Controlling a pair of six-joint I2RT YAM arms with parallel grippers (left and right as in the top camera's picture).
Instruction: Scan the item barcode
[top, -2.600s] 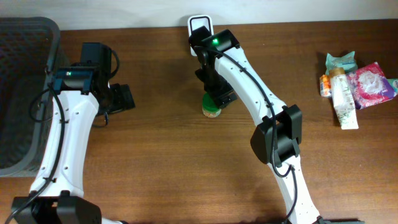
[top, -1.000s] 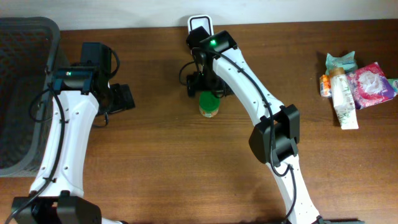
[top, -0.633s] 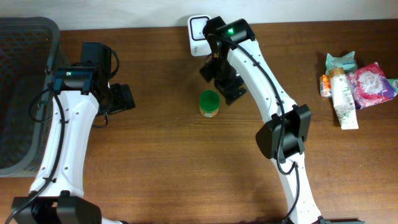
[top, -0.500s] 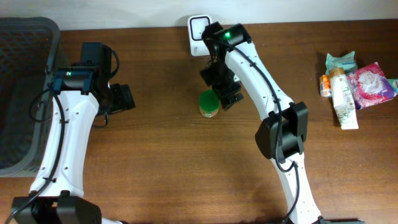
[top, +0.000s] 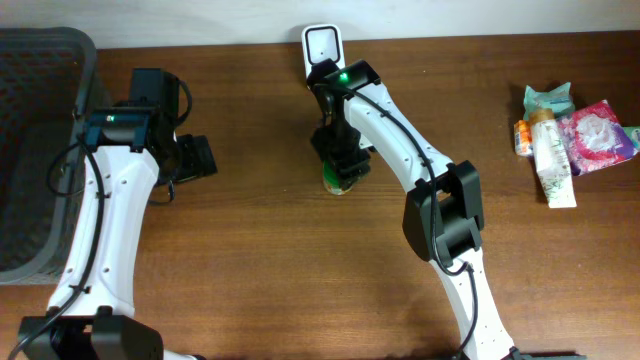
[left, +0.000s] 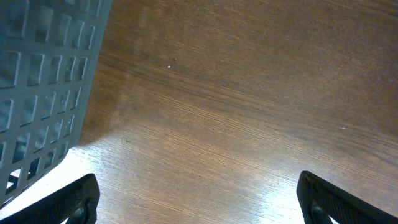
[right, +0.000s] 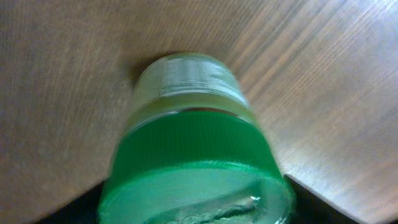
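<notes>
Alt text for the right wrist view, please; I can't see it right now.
A green screw lid fills the lower frame, seen close from above, on a jar with a white printed label, standing on a brown wooden table. No barcode is readable.

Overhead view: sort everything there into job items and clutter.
Job: green-capped jar, white scanner, right end effector at the jar.
Lying about: grey basket, white tube, pink packet, teal packet.
</notes>
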